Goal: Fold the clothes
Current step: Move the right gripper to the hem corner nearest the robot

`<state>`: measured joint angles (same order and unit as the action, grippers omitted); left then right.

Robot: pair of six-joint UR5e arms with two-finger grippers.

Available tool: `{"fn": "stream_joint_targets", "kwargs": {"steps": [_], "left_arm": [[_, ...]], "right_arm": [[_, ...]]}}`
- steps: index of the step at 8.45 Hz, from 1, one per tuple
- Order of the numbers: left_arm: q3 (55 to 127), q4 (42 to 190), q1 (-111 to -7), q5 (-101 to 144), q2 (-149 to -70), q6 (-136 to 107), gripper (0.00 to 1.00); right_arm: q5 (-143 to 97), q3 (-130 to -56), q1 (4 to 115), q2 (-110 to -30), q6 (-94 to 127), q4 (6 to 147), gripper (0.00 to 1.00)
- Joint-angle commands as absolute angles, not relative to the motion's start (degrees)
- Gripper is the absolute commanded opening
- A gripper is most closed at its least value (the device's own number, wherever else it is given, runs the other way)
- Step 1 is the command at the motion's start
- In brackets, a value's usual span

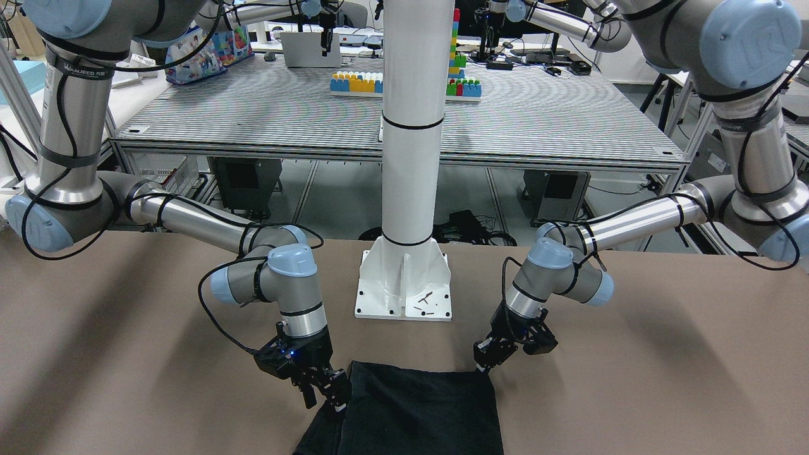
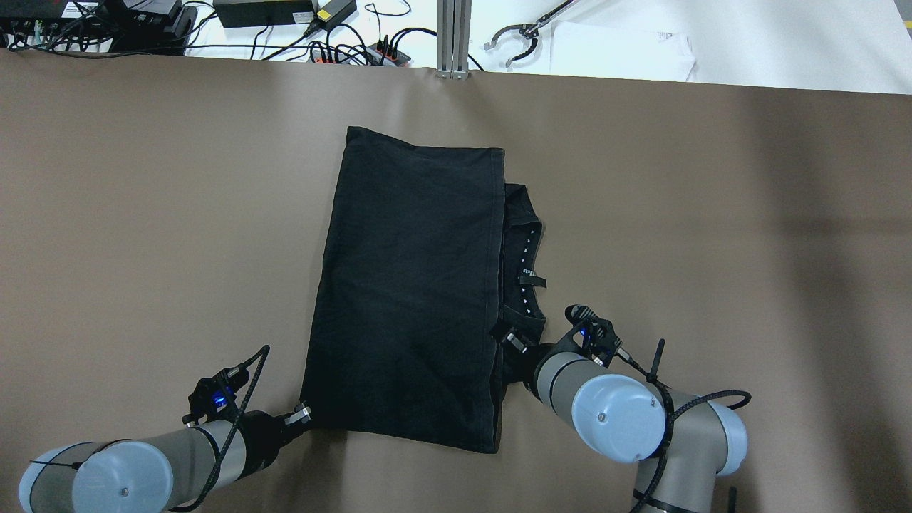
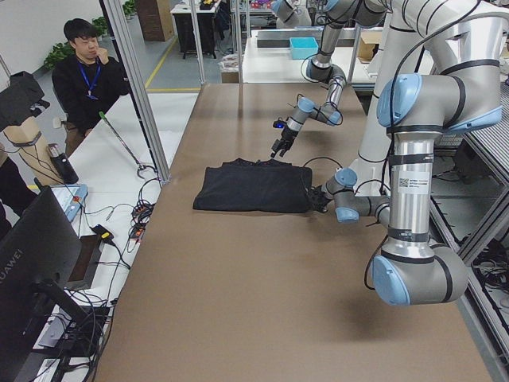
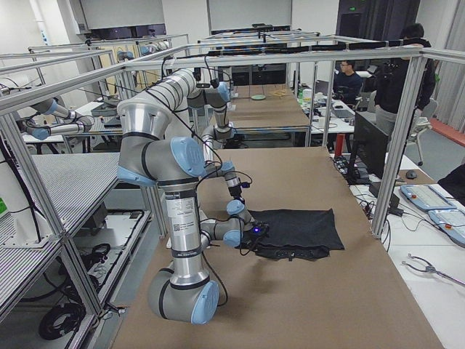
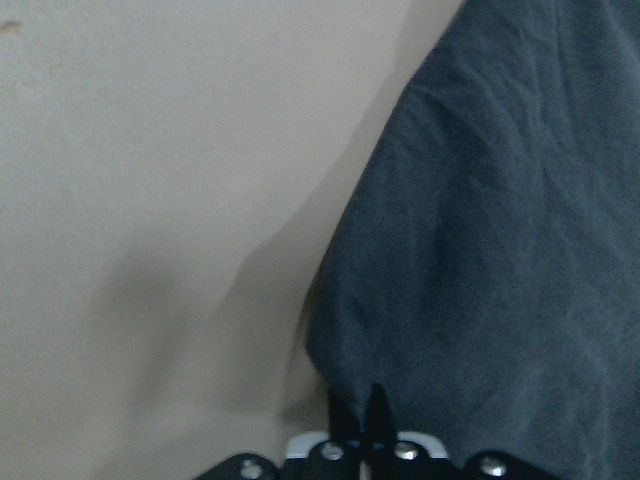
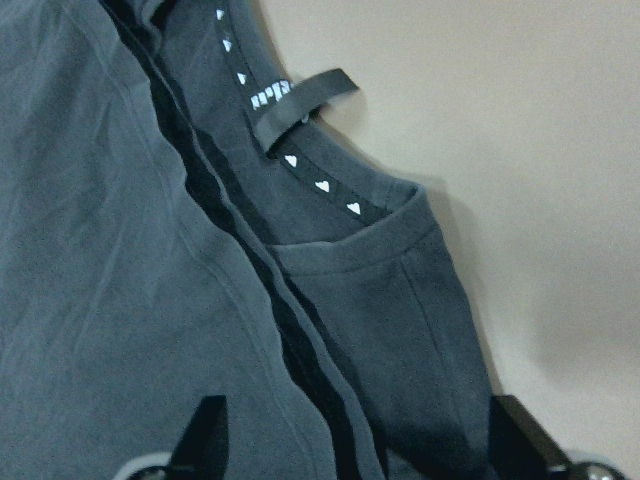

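Brown desk [image 2: 142, 214] carries the black matte soft fabric garment [image 2: 406, 285], centre of the overhead frame, 1 layer folded over, collar [image 2: 527, 249] peeking out at its right edge. Left gripper [image 2: 304, 412], lower left, jaws pressed together pinching the garment's near corner, likely to lift for the next fold. Right gripper [image 6: 360, 445], lower right, jaws spread astride the collar-side edge, not gripping yet.

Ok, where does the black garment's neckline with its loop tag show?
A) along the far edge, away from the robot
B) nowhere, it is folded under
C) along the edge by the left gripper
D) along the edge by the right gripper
D: the neckline with its loop tag pokes out from under the folded top layer of the black garment, on the side where the right gripper sits with its jaws open.
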<state>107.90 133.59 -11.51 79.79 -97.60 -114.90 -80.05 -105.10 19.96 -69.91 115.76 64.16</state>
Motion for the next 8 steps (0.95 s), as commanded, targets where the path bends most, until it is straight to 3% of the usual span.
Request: {"fn": "stream_joint_targets", "kwargs": {"steps": [1,5,8], "left_arm": [[107.75,133.59,-11.43,79.19,-97.82,-114.87,0.00],[107.67,133.59,-11.43,79.19,-97.82,-114.87,0.00],[107.58,133.59,-11.43,79.19,-97.73,-114.87,0.00]], "right_arm": [[-75.88,-105.12,13.04,-70.14,115.93,66.26,0.92],[-74.01,-103.36,11.87,-69.26,116.45,66.45,0.89],[-72.86,-100.81,11.87,-65.93,116.46,66.45,0.74]]}}
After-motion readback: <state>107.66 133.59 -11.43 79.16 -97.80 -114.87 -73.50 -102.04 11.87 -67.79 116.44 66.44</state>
